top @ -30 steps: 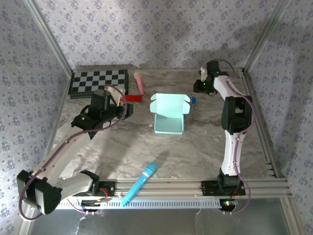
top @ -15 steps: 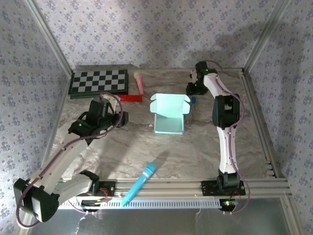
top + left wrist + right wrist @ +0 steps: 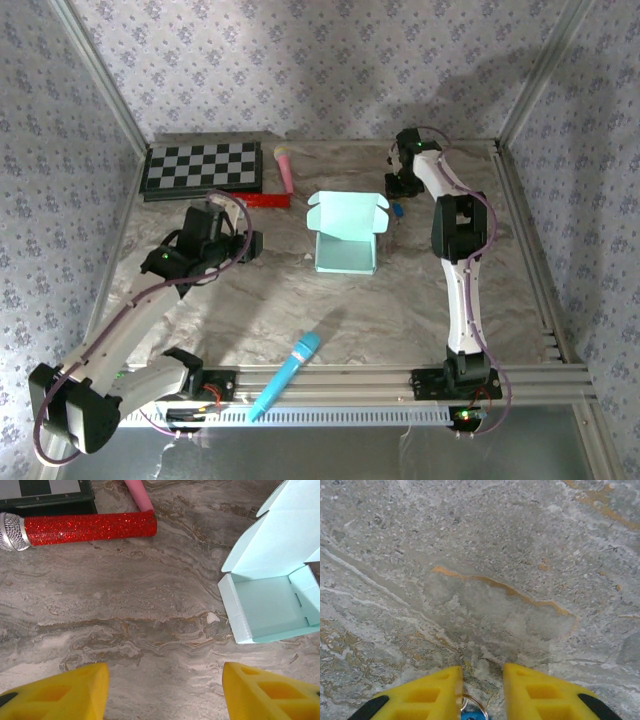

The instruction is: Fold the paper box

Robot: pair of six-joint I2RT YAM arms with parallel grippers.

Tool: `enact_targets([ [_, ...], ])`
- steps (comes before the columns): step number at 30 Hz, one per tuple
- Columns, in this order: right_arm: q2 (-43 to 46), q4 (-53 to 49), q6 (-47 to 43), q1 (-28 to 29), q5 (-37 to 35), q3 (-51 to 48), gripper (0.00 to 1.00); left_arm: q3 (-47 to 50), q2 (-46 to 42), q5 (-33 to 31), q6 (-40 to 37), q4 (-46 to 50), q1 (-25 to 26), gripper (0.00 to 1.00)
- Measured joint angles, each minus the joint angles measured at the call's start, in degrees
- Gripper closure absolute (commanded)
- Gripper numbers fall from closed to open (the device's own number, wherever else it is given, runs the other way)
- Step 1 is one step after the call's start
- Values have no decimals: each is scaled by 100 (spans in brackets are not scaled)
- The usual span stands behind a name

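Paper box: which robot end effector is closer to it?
Right. The right end effector is just beyond the far right corner of the paper box; the left end effector is farther away, off its left side.

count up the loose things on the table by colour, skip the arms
blue: 2 (blue microphone, small blue item)
pale mint: 1 (paper box)
red: 1 (red glitter microphone)
pink: 1 (pink stick)
black and white: 1 (checkerboard)
total: 6
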State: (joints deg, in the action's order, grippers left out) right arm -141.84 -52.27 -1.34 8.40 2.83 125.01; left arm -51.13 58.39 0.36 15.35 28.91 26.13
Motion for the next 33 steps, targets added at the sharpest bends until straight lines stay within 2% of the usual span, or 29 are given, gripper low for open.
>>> enact_targets([
  [6, 129, 107, -22, 7, -136, -232, 88, 11, 0, -2, 0, 11, 0, 39],
  [8, 225, 170, -22, 15, -164, -402, 89, 11, 0, -2, 11, 11, 0, 39],
  [16, 756, 232, 39, 31, 50, -1261, 74, 83, -11, 2, 85, 26, 0, 39],
  [26, 1346, 704, 422, -223, 636, -1912, 67, 96, -146, 4, 136, 98, 0, 39],
  [33, 1445, 1025, 741, -297, 1191, -1989, 66, 96, -164, 4, 175, 107, 2, 39],
])
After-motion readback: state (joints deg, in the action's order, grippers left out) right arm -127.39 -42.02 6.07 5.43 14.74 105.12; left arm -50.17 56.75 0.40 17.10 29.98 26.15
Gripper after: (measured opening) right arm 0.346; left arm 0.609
